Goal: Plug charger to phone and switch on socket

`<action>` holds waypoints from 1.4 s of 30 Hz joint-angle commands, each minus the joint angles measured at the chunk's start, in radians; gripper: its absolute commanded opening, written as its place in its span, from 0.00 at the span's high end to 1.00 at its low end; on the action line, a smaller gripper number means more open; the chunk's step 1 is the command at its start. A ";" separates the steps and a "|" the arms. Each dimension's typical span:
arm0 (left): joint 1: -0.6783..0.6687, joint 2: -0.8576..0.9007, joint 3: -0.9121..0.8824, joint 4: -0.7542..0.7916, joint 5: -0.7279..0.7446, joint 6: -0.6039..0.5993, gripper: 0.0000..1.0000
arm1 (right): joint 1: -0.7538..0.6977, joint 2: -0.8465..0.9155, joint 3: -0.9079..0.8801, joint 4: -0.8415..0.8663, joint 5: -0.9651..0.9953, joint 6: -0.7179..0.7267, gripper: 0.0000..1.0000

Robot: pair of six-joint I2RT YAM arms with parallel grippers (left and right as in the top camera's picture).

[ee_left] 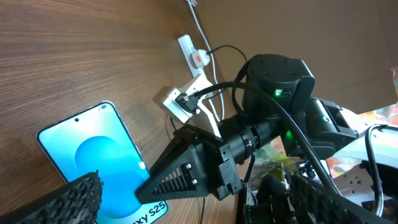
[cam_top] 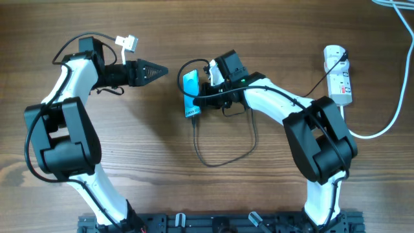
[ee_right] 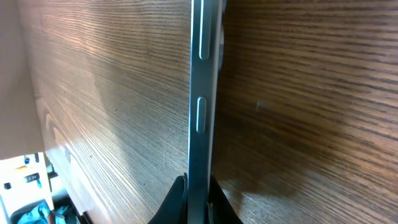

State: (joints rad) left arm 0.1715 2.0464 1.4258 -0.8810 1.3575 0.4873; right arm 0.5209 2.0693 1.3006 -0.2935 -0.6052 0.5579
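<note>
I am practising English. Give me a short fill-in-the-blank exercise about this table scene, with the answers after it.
1. The right gripper is shut on the ____.
2. The left gripper has its jaws ____ and holds nothing.
3. In the overhead view, the socket lies to the ____ of the phone.
4. The thin cable of the charger is ____ in colour.
Answers: phone; open; right; black.
</note>
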 commanded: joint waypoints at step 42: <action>0.003 -0.003 -0.001 0.003 -0.002 0.001 0.00 | 0.005 0.035 0.013 -0.112 0.375 -0.035 0.71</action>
State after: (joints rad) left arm 0.1715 2.0464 1.4258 -0.8810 1.3575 0.4873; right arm 0.5232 2.0708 1.3136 -0.3885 -0.3313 0.5446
